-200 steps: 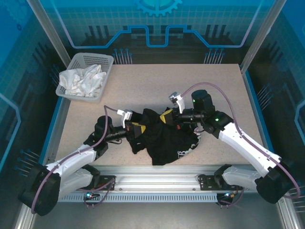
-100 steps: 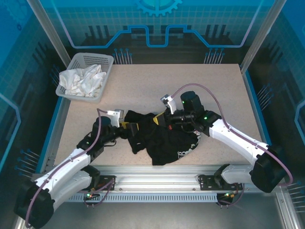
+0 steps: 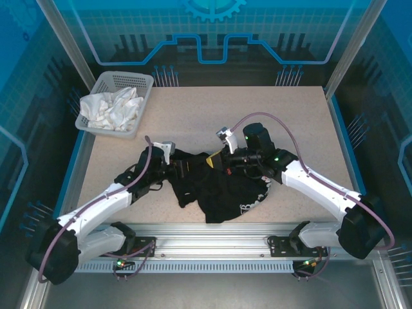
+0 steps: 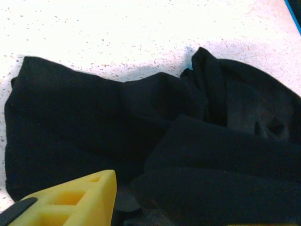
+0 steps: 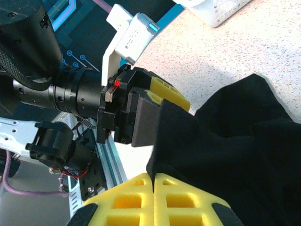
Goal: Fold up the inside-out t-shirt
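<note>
The shirt (image 3: 222,190) lay in a crumpled black heap on the bench (image 3: 277,116), near its front edge and between the two arms. It looked light, limp and thin. It would likely sag and bunch wherever it was lifted, and one pinch might take several layers at once. An edge, such as a hem, a shoulder seam or a sleeve opening, would be a better hold than the middle of a fold, because pulling on an edge spreads the cloth. A strip of pale print (image 3: 253,204) showed at the near right of the heap.

The right end effector (image 3: 217,161) was at the heap's far edge. In the right wrist view its yellow fingers (image 5: 127,202) were pressed together, with a flap of black cloth rising from their tips, so it appeared to be holding the shirt. The left end effector (image 3: 182,169) was at the heap's left edge. The left wrist view showed one yellow finger (image 4: 70,200) over the dark folds, and I could not tell whether it had closed on cloth.

A second ago the left end effector was at this same edge. Half a second ago it had drawn back to the left, and now it had come in again. The right end effector had shifted left and slightly nearer, taking its pinch of cloth along. The rest of the heap and the print lay as before.
</note>
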`<state>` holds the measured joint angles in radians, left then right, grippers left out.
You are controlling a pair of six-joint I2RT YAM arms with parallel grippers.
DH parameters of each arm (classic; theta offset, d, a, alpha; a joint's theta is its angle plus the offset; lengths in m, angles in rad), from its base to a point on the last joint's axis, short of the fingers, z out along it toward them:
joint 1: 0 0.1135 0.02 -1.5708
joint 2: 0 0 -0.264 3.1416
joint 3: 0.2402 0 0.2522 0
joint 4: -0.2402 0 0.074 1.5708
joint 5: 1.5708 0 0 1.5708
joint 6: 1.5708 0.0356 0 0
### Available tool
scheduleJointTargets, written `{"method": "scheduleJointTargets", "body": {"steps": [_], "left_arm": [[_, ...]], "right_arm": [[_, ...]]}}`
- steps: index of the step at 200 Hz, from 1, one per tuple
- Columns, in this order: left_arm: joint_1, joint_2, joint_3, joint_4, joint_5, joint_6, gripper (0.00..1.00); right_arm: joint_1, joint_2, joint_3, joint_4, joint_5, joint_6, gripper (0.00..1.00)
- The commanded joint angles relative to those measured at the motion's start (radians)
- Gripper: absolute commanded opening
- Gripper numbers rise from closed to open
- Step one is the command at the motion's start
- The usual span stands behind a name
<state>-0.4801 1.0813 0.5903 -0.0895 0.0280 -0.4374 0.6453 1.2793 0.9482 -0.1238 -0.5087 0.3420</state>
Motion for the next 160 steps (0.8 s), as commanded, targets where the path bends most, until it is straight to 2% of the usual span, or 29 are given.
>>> {"method": "scheduleJointTargets", "body": {"steps": [1, 16, 42, 65, 89, 131, 160], "left_arm": [[-0.001, 0.029, 0.053, -0.062, -0.042, 0.023, 0.33], [0.0, 0.05, 0.06, -0.077, -0.043, 0.025, 0.27], [0.006, 0.058, 0.068, -0.08, -0.036, 0.023, 0.21], [0.011, 0.051, 0.083, -0.085, 0.01, 0.029, 0.13], [0.017, 0.019, 0.091, -0.086, 0.114, 0.043, 0.0], [0.017, -0.153, 0.041, 0.029, 0.371, 0.027, 0.0], [0.018, -0.194, 0.031, 0.082, 0.531, 0.008, 0.0]], "right_arm": [[0.008, -0.045, 0.01, -0.031, 0.048, -0.048, 0.0], [0.004, -0.077, 0.01, -0.032, 0.062, -0.072, 0.0], [0.002, -0.124, 0.006, -0.037, 0.081, -0.115, 0.0], [0.001, -0.157, 0.006, -0.073, 0.128, -0.152, 0.0], [0.001, -0.184, 0.004, -0.1, 0.184, -0.178, 0.0], [-0.002, -0.172, 0.057, -0.265, 0.444, -0.196, 0.0], [-0.012, -0.173, 0.078, -0.306, 0.492, -0.194, 0.0]]}}
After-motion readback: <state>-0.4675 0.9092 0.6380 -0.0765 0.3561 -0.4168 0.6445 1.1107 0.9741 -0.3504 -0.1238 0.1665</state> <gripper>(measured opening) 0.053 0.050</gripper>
